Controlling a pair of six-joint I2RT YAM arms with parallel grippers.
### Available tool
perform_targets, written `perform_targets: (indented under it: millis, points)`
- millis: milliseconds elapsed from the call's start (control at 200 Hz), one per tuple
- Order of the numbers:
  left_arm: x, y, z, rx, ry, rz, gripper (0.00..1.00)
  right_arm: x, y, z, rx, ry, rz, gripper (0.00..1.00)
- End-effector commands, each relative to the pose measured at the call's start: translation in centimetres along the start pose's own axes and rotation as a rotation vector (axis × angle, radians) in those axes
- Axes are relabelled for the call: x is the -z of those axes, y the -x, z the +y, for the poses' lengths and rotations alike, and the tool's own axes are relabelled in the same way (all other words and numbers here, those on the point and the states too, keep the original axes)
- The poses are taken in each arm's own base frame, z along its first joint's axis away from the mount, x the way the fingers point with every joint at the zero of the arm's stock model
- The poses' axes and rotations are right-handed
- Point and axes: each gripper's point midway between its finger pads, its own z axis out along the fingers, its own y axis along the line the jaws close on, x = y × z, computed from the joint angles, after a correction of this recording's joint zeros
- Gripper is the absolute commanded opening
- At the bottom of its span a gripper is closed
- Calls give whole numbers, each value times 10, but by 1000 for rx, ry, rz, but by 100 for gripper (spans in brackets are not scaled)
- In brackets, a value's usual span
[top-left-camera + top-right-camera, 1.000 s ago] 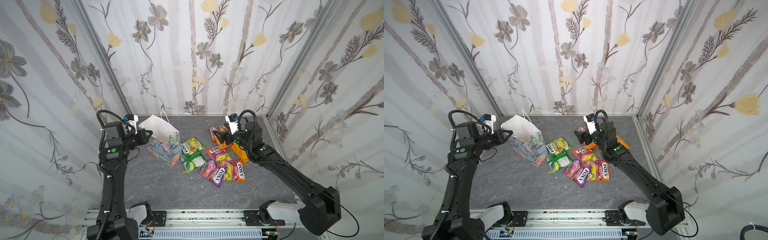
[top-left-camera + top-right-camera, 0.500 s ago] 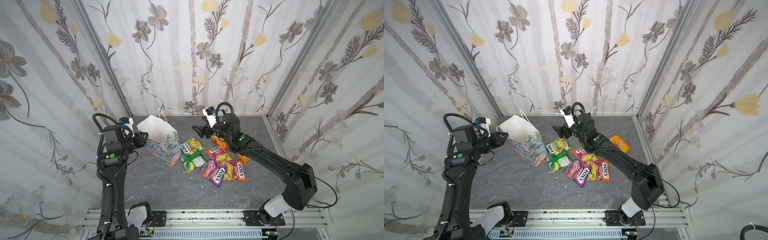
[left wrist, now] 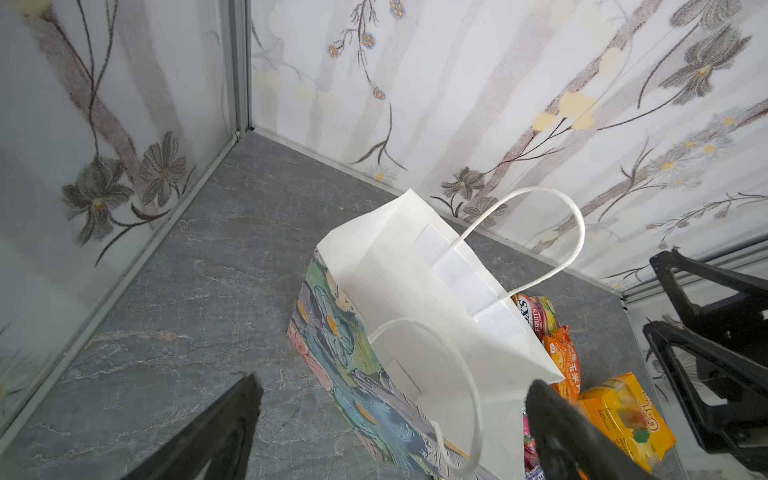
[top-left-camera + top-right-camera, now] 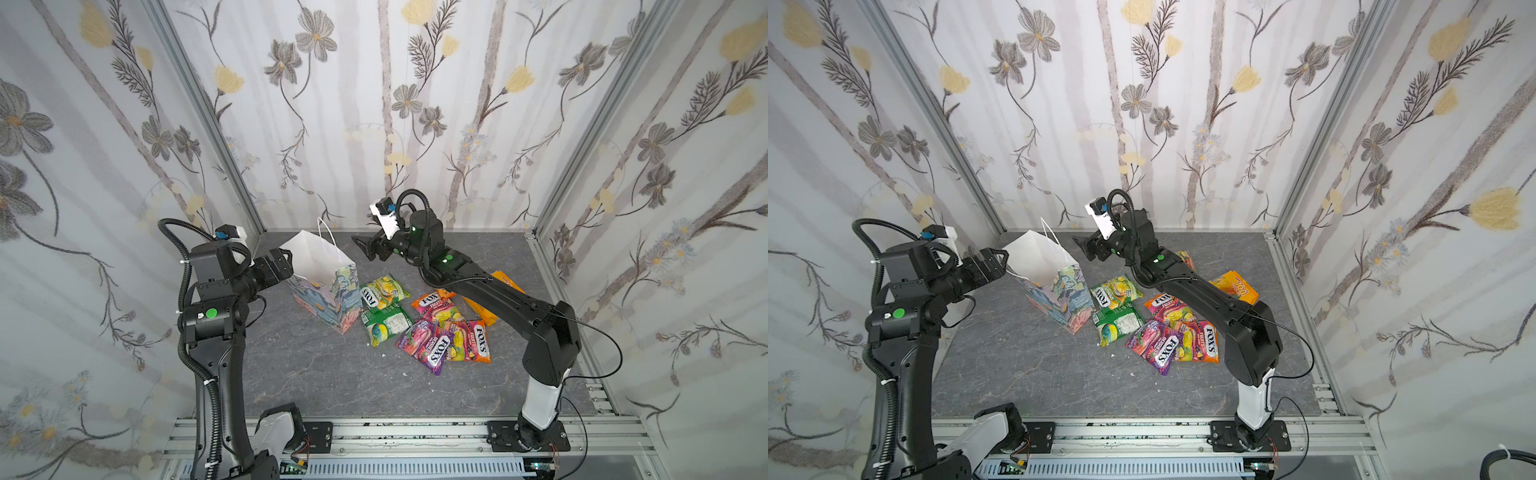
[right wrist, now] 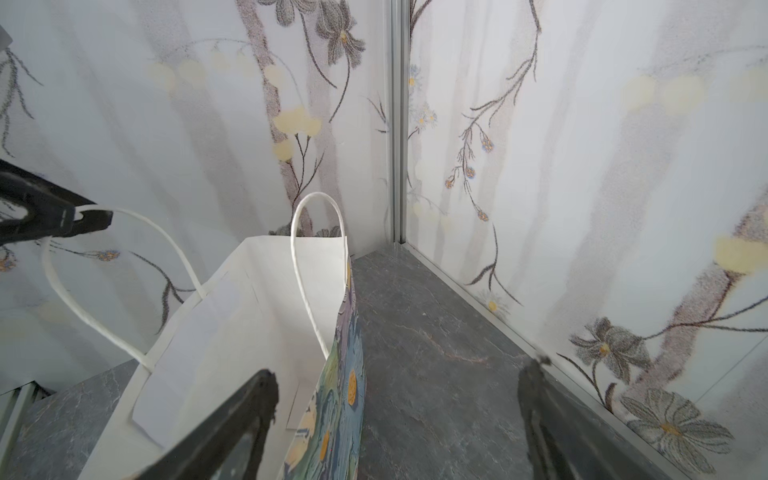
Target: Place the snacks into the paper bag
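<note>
The paper bag (image 4: 328,286) (image 4: 1054,286) stands upright at the back left, mouth open and white inside; no pack shows in it. My left gripper (image 4: 287,258) (image 3: 395,382) is open at the bag's left rim, with the near cord handle (image 3: 465,365) looping loose between its fingers. My right gripper (image 4: 362,248) (image 5: 390,407) is open and empty, and its jaws are in the air just right of the bag. The snacks lie on the floor right of the bag: a yellow-green pouch (image 4: 380,291), a green one (image 4: 386,326), a purple one (image 4: 428,347) and several orange packs (image 4: 471,345) (image 4: 1235,286).
Floral-papered walls close in the grey floor (image 4: 316,374) on three sides, and the bag stands near the back left corner post (image 3: 239,83). An aluminium rail (image 4: 395,432) carrying both arm bases runs along the front. My right arm (image 4: 498,303) stretches over the orange packs.
My right gripper has swung left from the snack pile towards the bag's mouth. My left gripper, shut at the bag's rim a second ago, has opened.
</note>
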Motion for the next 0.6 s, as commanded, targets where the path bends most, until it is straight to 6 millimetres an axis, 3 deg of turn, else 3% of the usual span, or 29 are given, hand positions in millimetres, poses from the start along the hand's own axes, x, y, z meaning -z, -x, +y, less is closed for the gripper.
perform_targets:
  millis: [0, 235, 250, 270, 415, 505, 600]
  points:
    - [-2, -6, -8, 50, -51, 0, 100, -13, 11, 5, 58, -13, -25, 90]
    - [-4, -17, -13, 55, -61, 20, 100, -48, 17, 14, 77, 13, -50, 91]
    - [-4, -17, -14, 55, -63, 19, 100, -53, 17, 33, 80, 45, -51, 91]
    - [-4, -18, -14, 55, -64, 18, 100, -56, 16, 36, 81, 54, -48, 90]
    - [-4, -18, -15, 54, -65, 7, 100, -75, 11, 38, 81, 43, -46, 88]
    - [-6, -19, -16, 54, -68, 14, 100, -81, 9, 37, 82, 41, -48, 83]
    - [-8, -18, -18, 55, -75, 5, 100, -85, 8, 36, 85, 40, -52, 71]
